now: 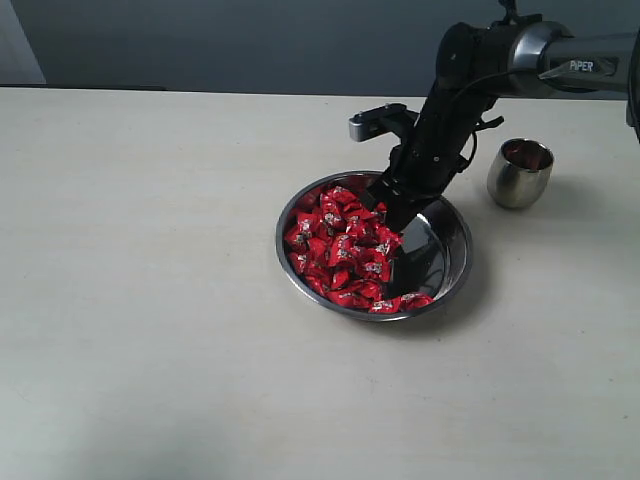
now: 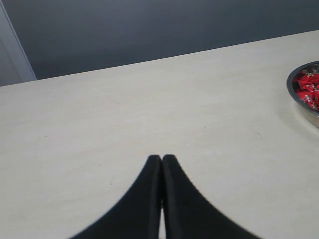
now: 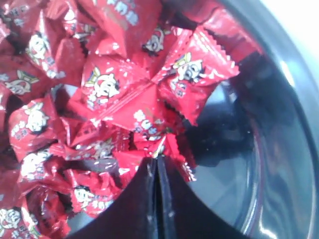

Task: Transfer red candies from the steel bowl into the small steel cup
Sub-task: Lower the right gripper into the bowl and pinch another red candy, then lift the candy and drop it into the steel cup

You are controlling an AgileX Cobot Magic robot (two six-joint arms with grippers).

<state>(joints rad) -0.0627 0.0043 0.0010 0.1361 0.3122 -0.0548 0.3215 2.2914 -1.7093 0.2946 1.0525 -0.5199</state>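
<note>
The red candies lay heaped in the steel bowl, filling it from about six round to one o'clock and leaving the three-to-five side bare. The small steel cup stood upright on the table near the bowl, at its two o'clock. The right gripper reached down from one o'clock into the heap's edge, jaws pressed together with a wrapper corner at their tips, though whether a candy was caught could not be told. The left gripper hung over bare table, jaws touching and holding nothing.
</note>
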